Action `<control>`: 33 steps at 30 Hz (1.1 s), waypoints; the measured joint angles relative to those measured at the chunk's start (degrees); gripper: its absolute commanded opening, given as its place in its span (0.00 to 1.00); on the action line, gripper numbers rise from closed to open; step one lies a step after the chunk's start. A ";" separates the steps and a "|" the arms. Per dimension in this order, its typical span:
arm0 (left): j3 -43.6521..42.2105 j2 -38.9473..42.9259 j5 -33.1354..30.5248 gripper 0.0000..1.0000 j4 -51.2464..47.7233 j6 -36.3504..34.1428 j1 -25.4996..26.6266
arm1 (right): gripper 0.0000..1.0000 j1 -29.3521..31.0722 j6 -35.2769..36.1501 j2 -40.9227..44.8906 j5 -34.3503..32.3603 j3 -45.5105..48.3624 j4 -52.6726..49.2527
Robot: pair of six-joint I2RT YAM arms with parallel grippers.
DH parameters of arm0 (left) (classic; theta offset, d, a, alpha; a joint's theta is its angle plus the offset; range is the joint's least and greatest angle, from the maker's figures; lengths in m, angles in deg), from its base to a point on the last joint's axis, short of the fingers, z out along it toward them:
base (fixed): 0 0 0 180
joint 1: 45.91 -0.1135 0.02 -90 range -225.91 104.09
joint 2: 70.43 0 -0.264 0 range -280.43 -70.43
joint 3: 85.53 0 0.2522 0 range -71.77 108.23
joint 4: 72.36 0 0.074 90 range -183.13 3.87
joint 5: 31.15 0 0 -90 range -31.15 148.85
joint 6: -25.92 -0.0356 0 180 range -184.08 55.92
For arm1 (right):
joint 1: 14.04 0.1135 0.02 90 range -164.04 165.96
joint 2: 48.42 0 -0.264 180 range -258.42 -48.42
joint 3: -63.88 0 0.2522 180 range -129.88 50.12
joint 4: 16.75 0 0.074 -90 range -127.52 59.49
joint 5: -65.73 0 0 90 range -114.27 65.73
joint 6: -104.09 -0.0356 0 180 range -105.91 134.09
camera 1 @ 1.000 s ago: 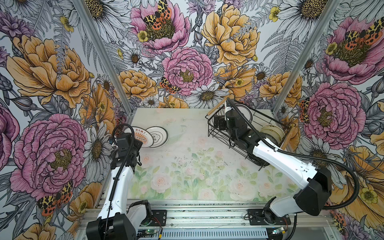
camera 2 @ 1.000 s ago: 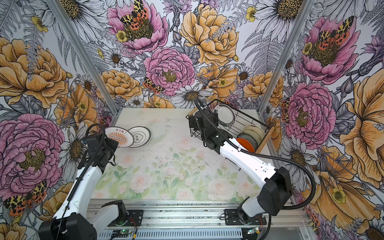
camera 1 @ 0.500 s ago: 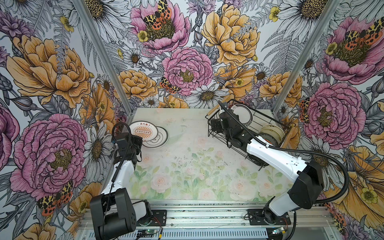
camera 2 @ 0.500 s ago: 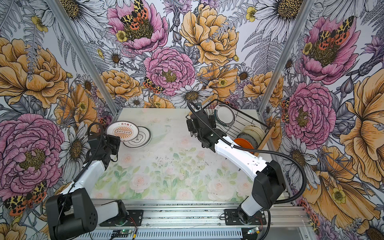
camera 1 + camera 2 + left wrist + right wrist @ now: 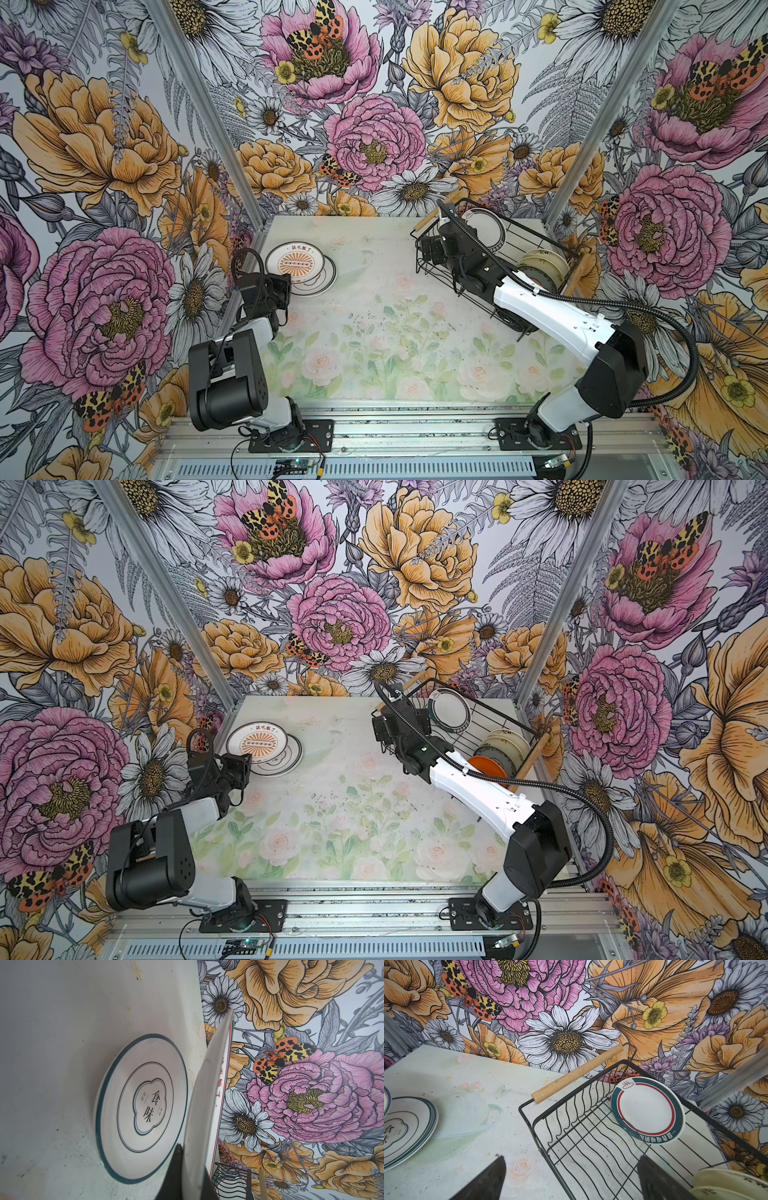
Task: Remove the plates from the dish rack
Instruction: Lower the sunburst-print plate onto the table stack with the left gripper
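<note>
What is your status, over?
Left gripper shut on sunburst plate, over the stack. Right gripper open at dish rack, teal-rimmed plate ahead. Nothing in the way.

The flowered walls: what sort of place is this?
Probably a robot test booth: printed walls box in a small table, two arms bolt to a metal rail, and a dish rack holds plates.

Setting: I read this as a lab robot test booth | Evidence: flower-printed wall panels [image 5: 374,145] at 9, 12 and 3 o'clock; aluminium corner posts [image 5: 208,112]; aluminium rail [image 5: 415,432] at 6 o'clock; bare circuit board [image 5: 291,462] wired below it.
</note>
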 measured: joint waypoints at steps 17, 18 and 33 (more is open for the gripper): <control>-0.09 -8.26 3.34 0.00 6.56 2.62 -0.09 | 0.99 0.00 -0.46 0.00 0.20 0.00 -0.17; -0.07 -8.33 3.41 0.00 6.29 2.60 -0.09 | 1.00 0.00 -0.48 0.00 0.20 0.00 -0.20; 1.14 -10.16 4.02 0.00 3.72 1.49 -0.07 | 1.00 0.00 -0.66 -0.07 1.05 0.00 -0.42</control>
